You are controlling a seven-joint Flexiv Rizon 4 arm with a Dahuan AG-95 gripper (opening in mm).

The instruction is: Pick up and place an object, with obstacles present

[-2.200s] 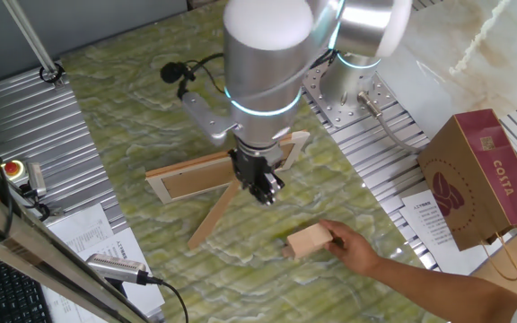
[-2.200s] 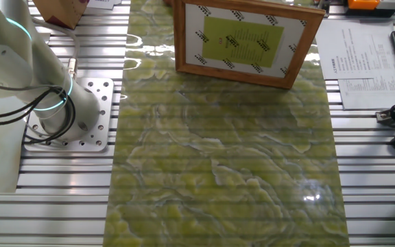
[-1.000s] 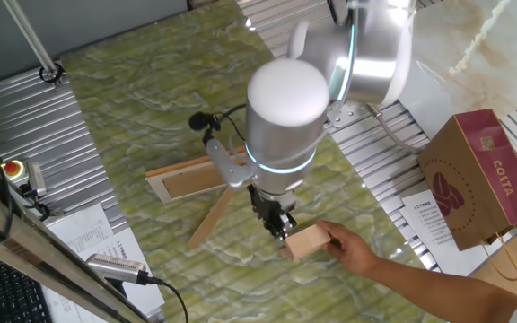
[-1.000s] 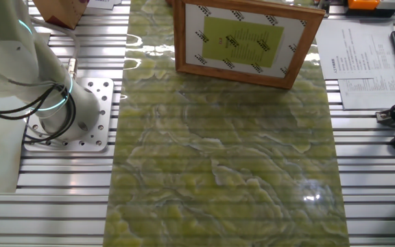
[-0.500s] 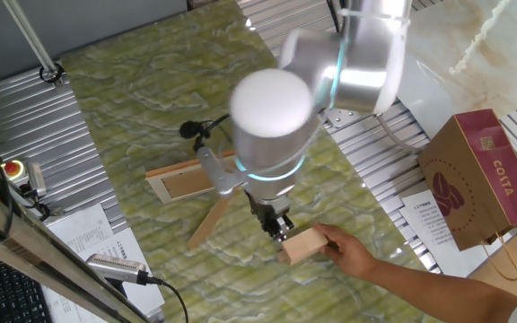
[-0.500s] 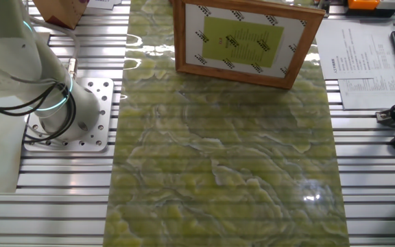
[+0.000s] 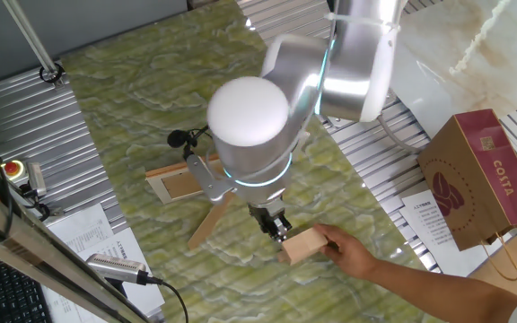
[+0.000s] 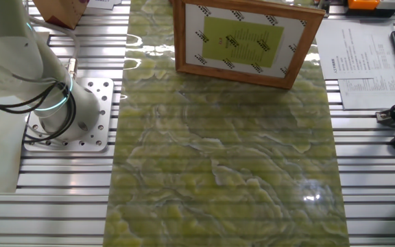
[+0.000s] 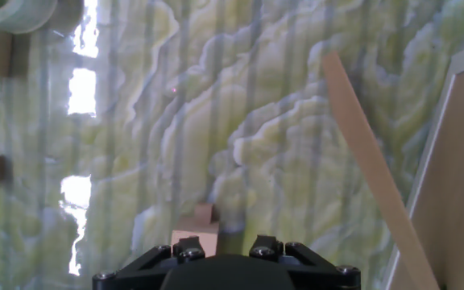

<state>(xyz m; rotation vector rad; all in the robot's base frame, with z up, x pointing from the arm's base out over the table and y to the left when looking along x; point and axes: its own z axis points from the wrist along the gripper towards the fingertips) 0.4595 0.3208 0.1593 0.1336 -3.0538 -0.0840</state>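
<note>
Your end effector (image 7: 278,230) has swung off the picture frame (image 7: 184,180) and is now dropping onto the wooden block (image 7: 301,246), just beside it, that the person's hand (image 7: 348,251) is steadying; can't tell if it's spread or pinching.

Green-and-white marbled pattern is seen all over the mat (image 7: 133,99). The frame (image 7: 179,179) and block (image 7: 300,245) are pale wood; a yellow-green sheet is shown in the frame's front, and the bag (image 7: 478,179) is maroon.

"COSTA" in white on the red-brown paper bag (image 7: 481,178) (other printed sheets illegible)
</note>
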